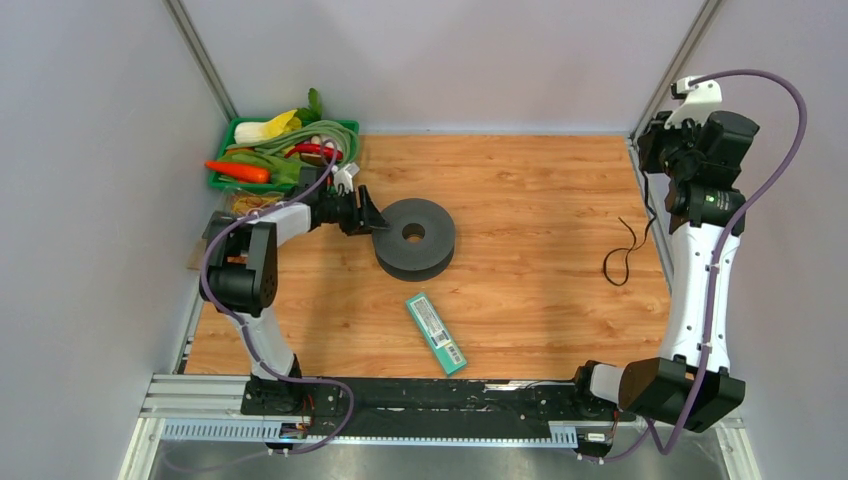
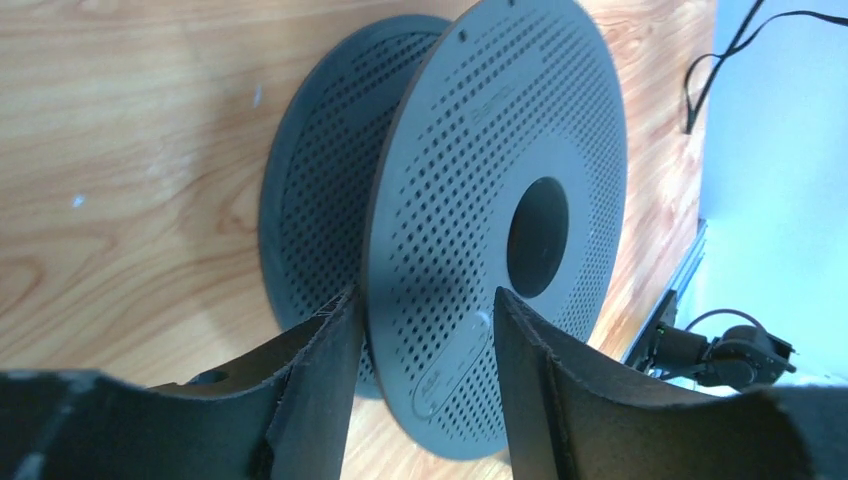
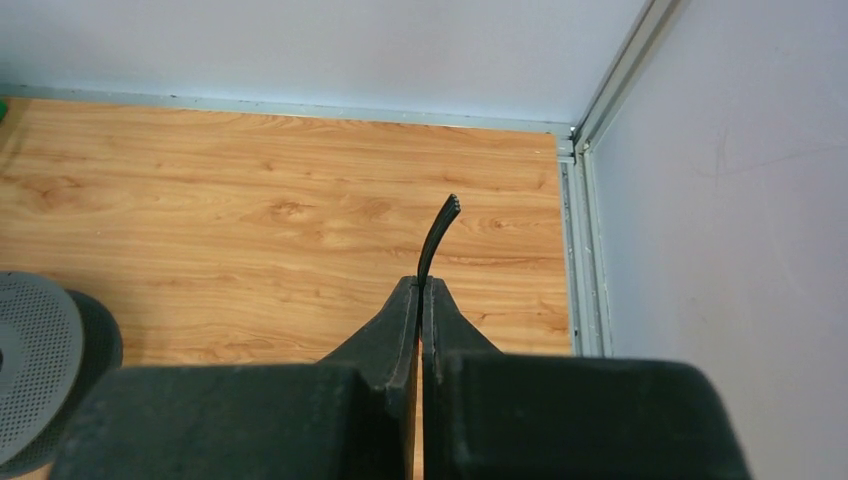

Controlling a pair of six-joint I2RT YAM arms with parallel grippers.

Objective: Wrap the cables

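Note:
A dark grey perforated spool [image 1: 435, 248] lies flat on the wooden table left of centre. My left gripper [image 1: 372, 222] is at its left edge, open, its two fingers straddling the upper flange [image 2: 470, 180]. One fingertip [image 2: 335, 320] sits at the gap between the flanges and the other lies over the flange face. My right gripper [image 3: 421, 283], raised at the far right corner, is shut on a thin black cable [image 3: 437, 235] whose end sticks out past the tips. The rest of the cable [image 1: 628, 250] hangs down and loops on the table by the right wall.
A green basket [image 1: 350, 126] of toy vegetables stands at the far left, with a tangle of yellowish wires [image 1: 250, 203] just in front of it. A teal box [image 1: 437, 333] lies near the spool towards the front. Walls close in on three sides.

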